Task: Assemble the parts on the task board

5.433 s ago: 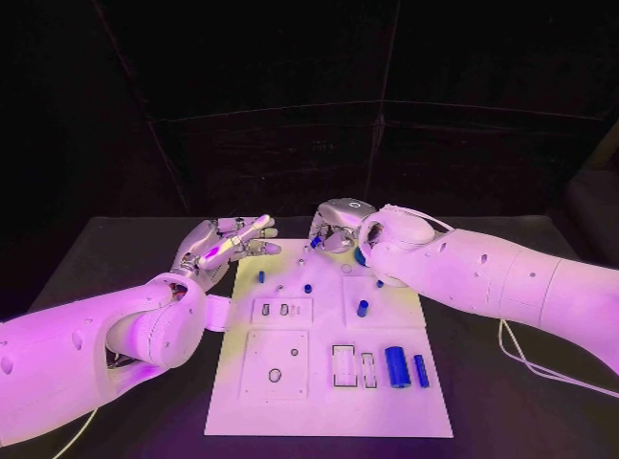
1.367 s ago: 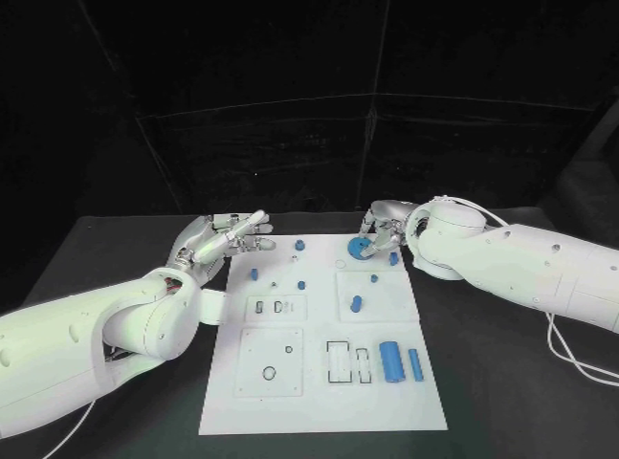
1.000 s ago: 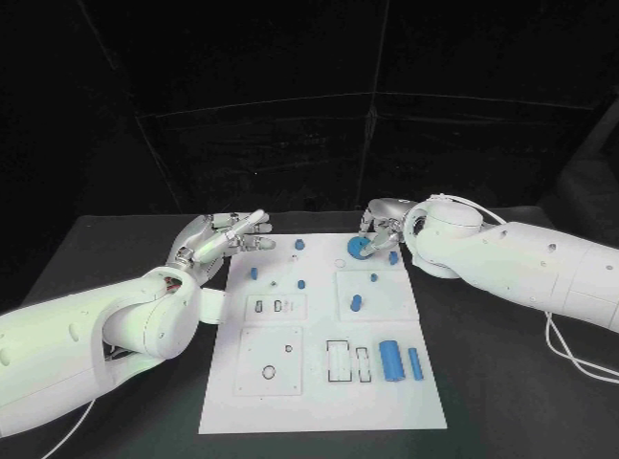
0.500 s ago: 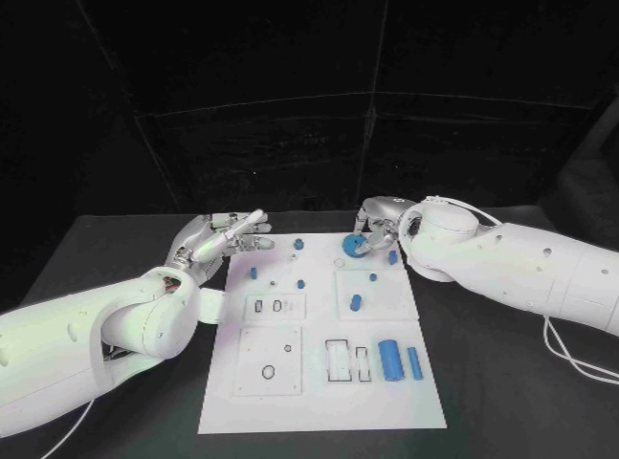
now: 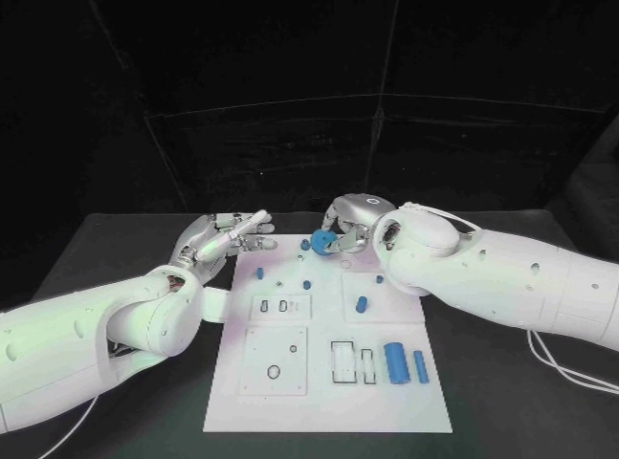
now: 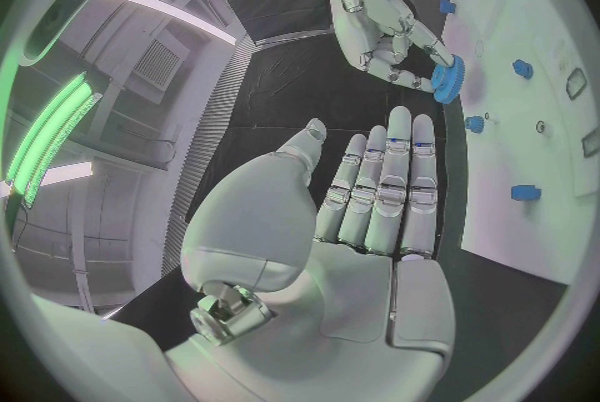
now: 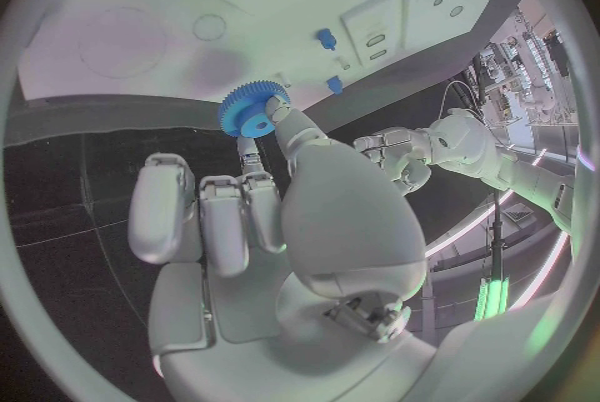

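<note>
Above the white board's (image 5: 331,382) far edge, the right hand (image 5: 342,222) pinches a blue gear (image 5: 323,239) at its fingertips; the left hand (image 5: 222,239) lies flat, fingers together, holding nothing.

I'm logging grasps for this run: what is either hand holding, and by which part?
The right hand holds a blue gear by its toothed rim, pinched between its fingers. The left hand holds nothing, fingers straight.
</note>
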Controlling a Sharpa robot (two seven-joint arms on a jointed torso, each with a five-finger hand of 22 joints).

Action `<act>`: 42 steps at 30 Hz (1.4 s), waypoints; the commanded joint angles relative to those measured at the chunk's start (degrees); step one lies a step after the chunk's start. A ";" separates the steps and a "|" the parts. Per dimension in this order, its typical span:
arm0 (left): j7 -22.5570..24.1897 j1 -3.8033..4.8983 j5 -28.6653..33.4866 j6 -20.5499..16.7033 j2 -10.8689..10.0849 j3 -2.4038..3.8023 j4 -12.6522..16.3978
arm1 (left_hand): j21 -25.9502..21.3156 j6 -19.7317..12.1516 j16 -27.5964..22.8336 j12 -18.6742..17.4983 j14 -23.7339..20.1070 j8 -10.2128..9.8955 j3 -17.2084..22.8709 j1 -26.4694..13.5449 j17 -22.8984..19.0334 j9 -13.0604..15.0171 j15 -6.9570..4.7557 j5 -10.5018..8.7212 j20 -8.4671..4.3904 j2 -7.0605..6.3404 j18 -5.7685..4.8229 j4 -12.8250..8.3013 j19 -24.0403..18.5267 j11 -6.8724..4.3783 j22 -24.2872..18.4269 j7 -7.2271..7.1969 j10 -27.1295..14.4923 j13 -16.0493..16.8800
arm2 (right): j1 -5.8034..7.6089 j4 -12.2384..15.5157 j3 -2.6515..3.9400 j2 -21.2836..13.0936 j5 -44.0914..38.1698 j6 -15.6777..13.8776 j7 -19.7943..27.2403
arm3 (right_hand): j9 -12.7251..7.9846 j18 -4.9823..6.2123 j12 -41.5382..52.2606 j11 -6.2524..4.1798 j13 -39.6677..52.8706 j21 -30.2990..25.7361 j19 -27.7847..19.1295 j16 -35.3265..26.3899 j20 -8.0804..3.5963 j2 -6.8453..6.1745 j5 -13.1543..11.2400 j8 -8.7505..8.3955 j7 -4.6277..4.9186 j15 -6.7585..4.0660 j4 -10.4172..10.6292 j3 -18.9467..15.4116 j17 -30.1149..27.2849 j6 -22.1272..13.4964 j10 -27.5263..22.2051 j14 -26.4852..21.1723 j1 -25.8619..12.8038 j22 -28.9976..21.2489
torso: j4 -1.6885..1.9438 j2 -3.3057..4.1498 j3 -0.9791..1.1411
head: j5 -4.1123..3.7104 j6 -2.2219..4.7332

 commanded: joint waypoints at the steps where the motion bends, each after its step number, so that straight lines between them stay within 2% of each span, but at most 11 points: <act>1: 0.24 0.09 -0.14 0.81 -0.01 0.03 -0.07 | -0.03 0.27 -0.27 -0.34 0.05 -0.28 -0.12 -0.14 0.06 -0.04 0.02 0.17 -0.04 0.02 0.36 -0.13 0.30 0.17 -0.05 -0.09 0.23 -0.05 | 0.08 -0.27 0.00 1.30 -4.21 -3.16 -1.36 | 0.27 -1.15 0.39 -0.11 5.97 0.34 0.38 0.27 -0.04 -0.04 0.36 -0.08 -1.69 -0.37 0.04 0.54 7.21 2.98 0.82 4.57 -0.45 0.07 | 0.15 0.08 -0.07 | 0.14 -0.14; 5: 0.26 0.10 -0.14 0.83 0.15 0.03 -0.31 | -0.03 0.27 -0.27 -0.34 0.05 -0.28 -0.12 -0.14 0.06 -0.04 0.02 0.17 -0.04 0.02 0.36 -0.13 0.30 0.17 -0.05 -0.09 0.23 -0.05 | -0.16 -1.67 -0.22 3.76 -4.84 -2.82 -1.45 | 0.27 -1.16 0.40 -0.13 5.99 0.38 0.41 0.27 -0.05 -0.04 0.36 -0.14 -1.70 -0.38 0.01 0.68 7.21 3.05 0.84 4.57 -0.47 0.17 | 0.01 0.08 -0.08 | 0.34 -0.11; 14: 0.23 0.10 -0.14 0.94 0.31 0.03 -0.71 | -0.03 0.27 -0.27 -0.34 0.05 -0.28 -0.12 -0.14 0.06 -0.04 0.02 0.17 -0.04 0.02 0.36 -0.13 0.30 0.17 -0.05 -0.09 0.23 -0.05 | -0.91 -5.04 -0.58 7.50 -5.16 -0.01 -1.09 | 0.24 -1.18 0.35 -0.11 5.95 0.42 0.44 0.22 -0.06 -0.17 0.16 -0.40 -1.67 -0.39 -0.01 0.94 7.08 3.09 0.81 4.54 -0.65 0.25 | 0.20 0.11 -0.02 | 0.20 -0.15; 21: 0.25 0.10 -0.14 0.91 0.26 0.03 -0.76 | -0.03 0.27 -0.27 -0.34 0.05 -0.28 -0.12 -0.14 0.06 -0.04 0.02 0.17 -0.04 0.02 0.36 -0.13 0.30 0.17 -0.05 -0.09 0.23 -0.05 | -1.07 -6.42 -0.80 8.63 -5.19 2.27 -0.86 | 0.20 -1.19 0.23 -0.06 5.86 0.43 0.42 0.17 -0.05 -0.50 -0.31 -0.83 -1.60 -0.36 -0.01 1.26 6.96 3.14 0.74 4.52 -1.07 0.28 | 0.06 0.11 0.02 | 0.47 -0.28; 35: 0.25 0.10 -0.14 0.97 0.39 0.03 -0.85 | -0.03 0.27 -0.27 -0.34 0.05 -0.28 -0.12 -0.14 0.06 -0.04 0.02 0.17 -0.04 0.02 0.36 -0.13 0.30 0.17 -0.05 -0.09 0.23 -0.05 | -1.46 -7.14 -0.97 9.30 -5.20 5.31 0.04 | 0.12 -1.23 -0.18 0.19 5.43 0.49 0.42 0.11 0.08 -1.89 -0.79 -2.05 -1.32 -0.18 0.08 1.44 6.82 2.80 0.40 4.48 -2.31 0.45 | 0.04 0.12 0.05 | 0.64 -0.70; 39: 0.23 0.10 -0.14 0.96 0.39 0.03 -0.88 | -0.03 0.27 -0.27 -0.34 0.05 -0.28 -0.12 -0.14 0.06 -0.04 0.02 0.17 -0.04 0.02 0.36 -0.13 0.30 0.17 -0.05 -0.09 0.23 -0.05 | -1.49 -7.38 -0.99 9.38 -5.20 5.28 -0.05 | 0.02 -1.24 -0.70 0.54 4.79 0.50 0.39 0.08 0.28 -2.73 -1.05 -3.15 -0.90 0.09 0.38 1.23 6.75 1.67 -0.07 4.47 -3.24 0.47 | -0.01 0.13 0.06 | 0.65 -0.72; 42: 0.22 0.10 -0.14 0.96 0.39 0.03 -0.92 | -0.03 0.27 -0.27 -0.34 0.05 -0.28 -0.12 -0.14 0.06 -0.04 0.02 0.17 -0.04 0.02 0.36 -0.13 0.30 0.17 -0.05 -0.09 0.23 -0.05 | -1.50 -7.63 -1.00 9.49 -5.11 4.95 -0.15 | -0.15 -1.27 -1.37 1.15 3.94 0.51 0.37 0.07 0.63 -3.53 -1.25 -5.08 -0.20 0.57 0.68 0.69 6.72 -1.41 -0.69 4.46 -4.04 0.51 | -0.03 0.10 0.04 | 0.63 -0.72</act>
